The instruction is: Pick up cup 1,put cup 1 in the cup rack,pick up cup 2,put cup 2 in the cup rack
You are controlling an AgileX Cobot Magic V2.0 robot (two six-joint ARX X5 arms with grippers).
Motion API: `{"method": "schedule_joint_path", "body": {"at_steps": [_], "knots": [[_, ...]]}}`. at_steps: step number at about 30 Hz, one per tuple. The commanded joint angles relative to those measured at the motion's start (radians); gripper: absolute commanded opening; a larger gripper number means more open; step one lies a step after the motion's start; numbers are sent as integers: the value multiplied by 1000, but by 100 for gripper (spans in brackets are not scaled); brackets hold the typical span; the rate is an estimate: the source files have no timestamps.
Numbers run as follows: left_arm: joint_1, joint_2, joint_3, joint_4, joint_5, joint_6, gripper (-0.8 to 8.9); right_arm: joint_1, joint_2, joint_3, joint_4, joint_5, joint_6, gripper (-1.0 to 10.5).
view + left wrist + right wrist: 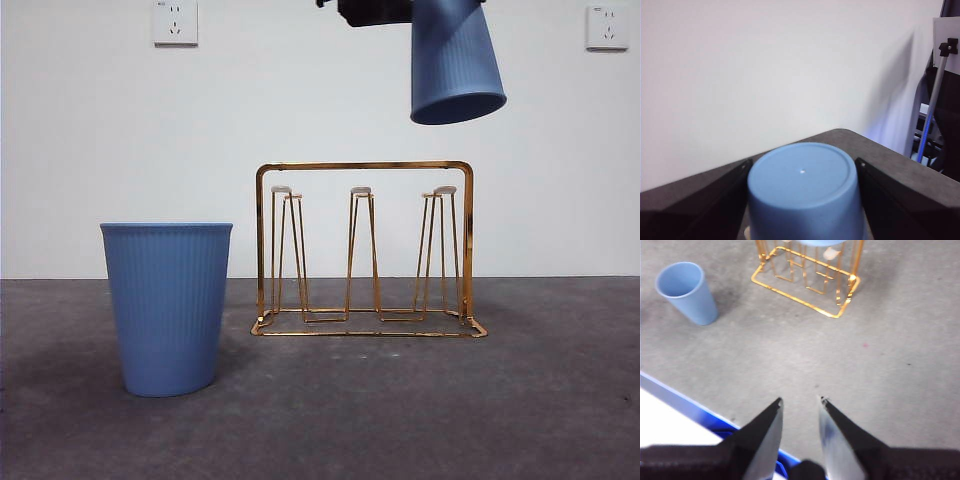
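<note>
One cup (168, 305) stands upright on the worktop (400, 420), left of the rack (365, 250) and nearer the front. The rack sits behind it, toward the wall. A second cup (455, 60) hangs upside down and tilted — held by the left tool (802, 200) — above the rack's right end, apart from it.

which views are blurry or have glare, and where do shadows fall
Front view: sharp and evenly lit, with a soft shadow on the table beside the standing cup. Left wrist view: the held cup is soft, out of focus. Right wrist view: mild blur, a pale sheen on the right gripper.
</note>
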Motion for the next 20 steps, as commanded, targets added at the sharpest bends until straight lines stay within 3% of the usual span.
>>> {"method": "schedule_joint_path", "body": {"at_steps": [1, 20], "knots": [[5, 37, 19, 2, -6, 32, -7, 0, -3, -6, -25, -8, 15, 124], [44, 128, 21, -8, 3, -44, -7, 0, -3, -6, -25, -7, 16, 124]]}}
